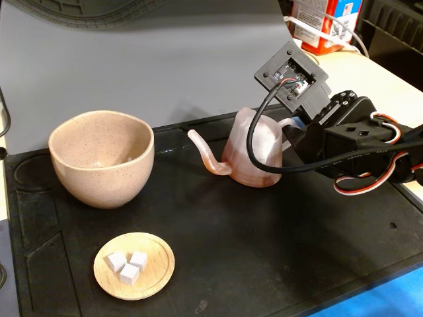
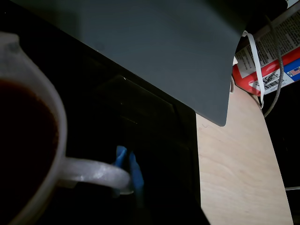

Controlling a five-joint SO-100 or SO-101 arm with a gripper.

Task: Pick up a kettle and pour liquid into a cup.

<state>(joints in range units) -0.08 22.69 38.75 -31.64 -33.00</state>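
Pale-pink ridged kettle [image 1: 254,155] upright, dark liquid [image 2: 23,140] inside, spout toward speckled beige cup [image 1: 102,157], cup upright well apart

This looks like a hobby workbench or maker's desk rather than a kitchen. A black silicone work mat [image 1: 264,251] with moulded compartments covers a pale wooden tabletop [image 2: 239,173]. A grey sheet [image 1: 165,59] stands behind as a backdrop, and a red and white carton [image 1: 324,23] with a barcode label sits at the back among loose cables [image 2: 276,70].
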